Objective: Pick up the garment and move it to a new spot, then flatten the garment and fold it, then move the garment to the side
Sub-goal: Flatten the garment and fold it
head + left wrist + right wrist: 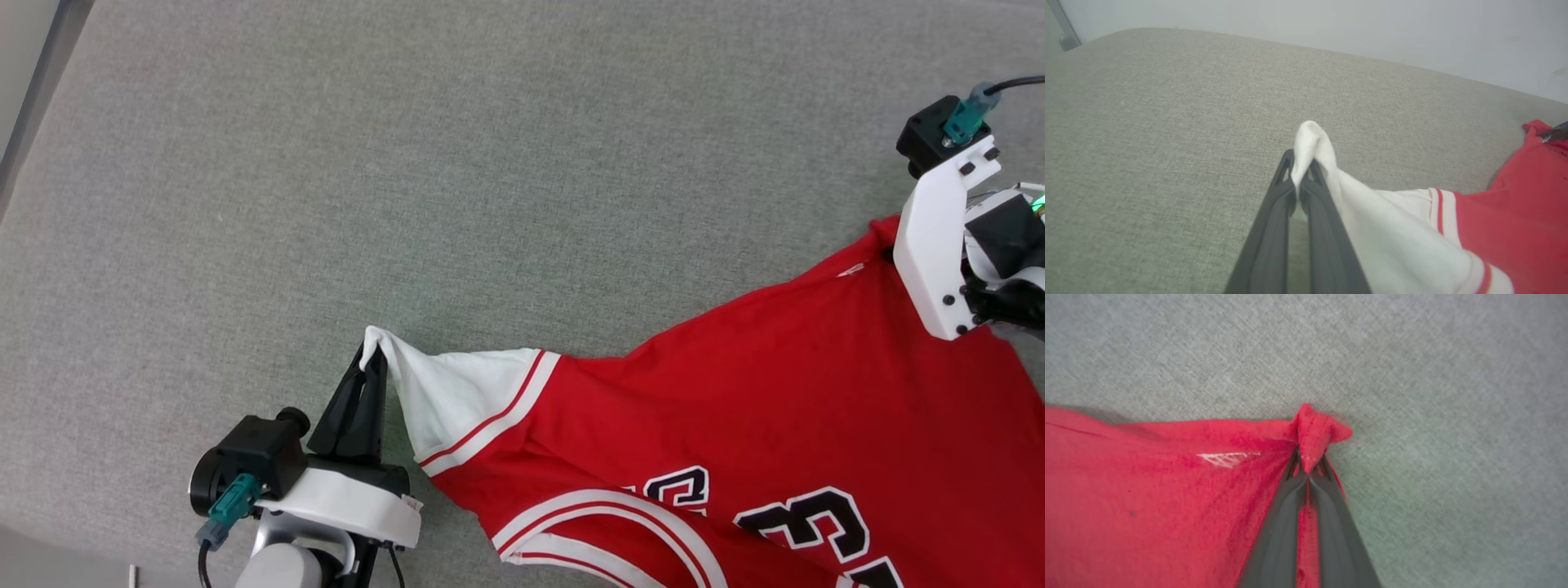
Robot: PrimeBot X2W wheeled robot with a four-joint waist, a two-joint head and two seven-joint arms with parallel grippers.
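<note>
A: State of left gripper (371, 353)?
B: Jaws were pinched together on the tip of the white sleeve (457, 392). A bit of cloth poked out past the fingertips in the left wrist view.
A: Was the sleeve off the surface?
B: The tip was. It was drawn to a point at the gripper, over the grey pad (408, 163).
A: Where was the jersey (775, 384)?
B: It lay spread on the pad, from lower centre up to the right edge of the head view. The red body was mostly flat with a few creases. The striped trim (604, 510) and a black numeral (804, 518) sat at the bottom edge, cut off by the frame.
A: And right gripper (1308, 467)?
B: It was clamped on a red corner (1316, 428) of the jersey. Fabric was bunched above the tips and ran down between the fingers. In the head view its white bracket (939, 237) covered that corner.
A: Between the two?
B: The jersey ran diagonally from grip to grip, with the left end lower in the head view.
</note>
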